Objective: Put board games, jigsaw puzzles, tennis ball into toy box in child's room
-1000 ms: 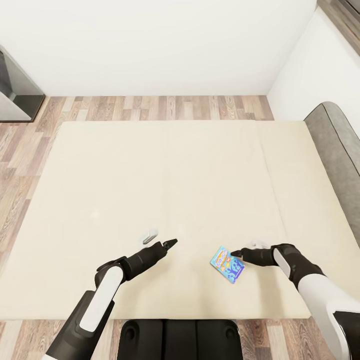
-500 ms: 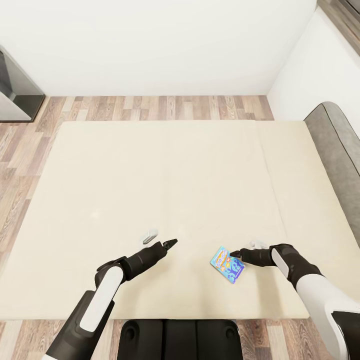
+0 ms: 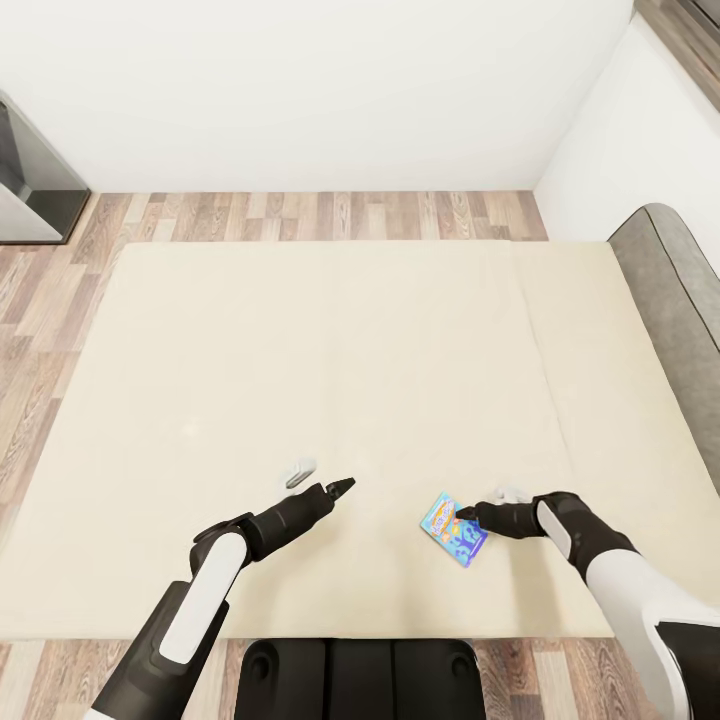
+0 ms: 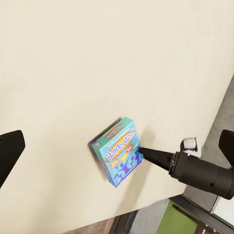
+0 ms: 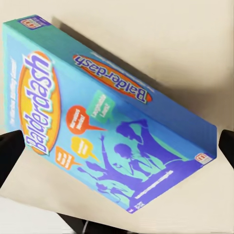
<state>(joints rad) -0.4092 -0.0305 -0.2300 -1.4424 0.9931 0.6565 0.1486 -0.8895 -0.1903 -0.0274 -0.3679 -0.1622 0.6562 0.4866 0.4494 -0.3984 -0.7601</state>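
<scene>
Balderdash is the name lettered on the small blue board game (image 3: 455,528) lying flat on the beige mattress of the bed (image 3: 300,360), near the edge closest to the robot and toward its right side. In the right wrist view the box (image 5: 107,122) sits between the two dark fingertips at the picture's sides, so the jaws are spread apart around it and not yet pressing on it.

Compared with a second ago, the right gripper (image 3: 466,514) has crept toward the box — its tips were just off the box's right edge and now reach over that edge, while the box itself has not shifted on the mattress. The left wrist view shows the same thing from the side: the pointed finger (image 4: 153,156) meets the box (image 4: 118,151) partway along its right-hand edge. The head camera has not moved.

The left gripper (image 3: 340,488) hangs where it was, low over the mattress and well apart from the box; its tips are spread apart with nothing between them, as the left wrist view shows with dark finger shapes at both picture edges.

By this reading the grasp of this game is about to begin. Closing on a flat box from the side may slide it along the soft mattress — a risk, not a certainty. The toy box is still to be reached.
</scene>
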